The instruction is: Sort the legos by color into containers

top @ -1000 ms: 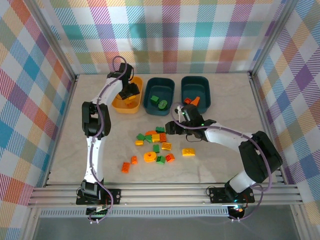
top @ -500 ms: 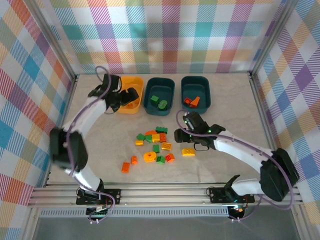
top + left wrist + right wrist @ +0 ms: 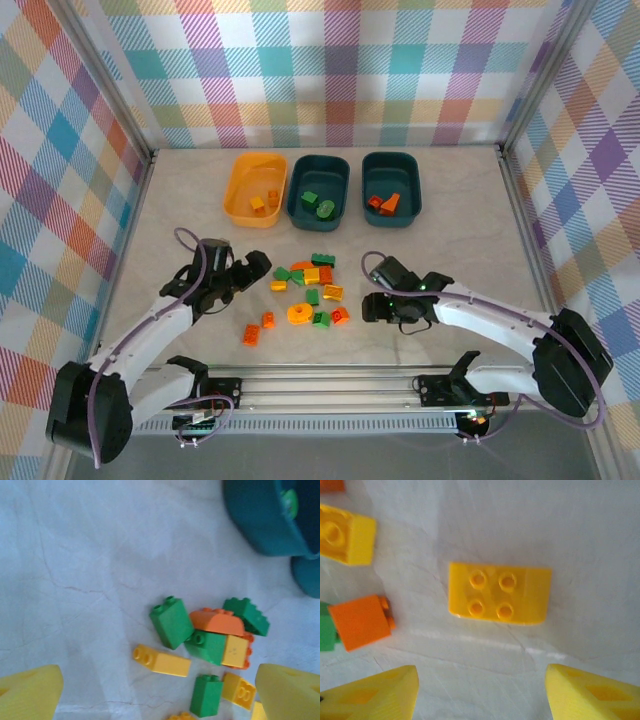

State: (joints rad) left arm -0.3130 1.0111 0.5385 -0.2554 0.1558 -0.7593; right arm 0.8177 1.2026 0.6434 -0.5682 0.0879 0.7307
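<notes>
The marbled surface (image 3: 460,250) is carrying everything. The left arm (image 3: 150,330) is reaching in low from the near left, and the left jaws are standing spread wide with nothing between them, facing the loose pile. The right arm (image 3: 490,315) is reaching in from the near right. The right jaws are also spread, hanging over a yellow four-stud brick (image 3: 499,593) that is lying flat just ahead of them, apart from both. Three tubs are standing in a row at the far side: the yellow tub (image 3: 232,200) is holding two yellow bricks (image 3: 258,204), the middle teal tub (image 3: 345,165) is holding green pieces (image 3: 323,208), and the right teal tub (image 3: 412,175) is holding orange pieces (image 3: 385,203). The remaining legos (image 3: 310,285) are lying clustered mid-surface between the two arms, with green, yellow and orange mixed together and two orange bricks (image 3: 251,334) sitting a little apart at the near left.
</notes>
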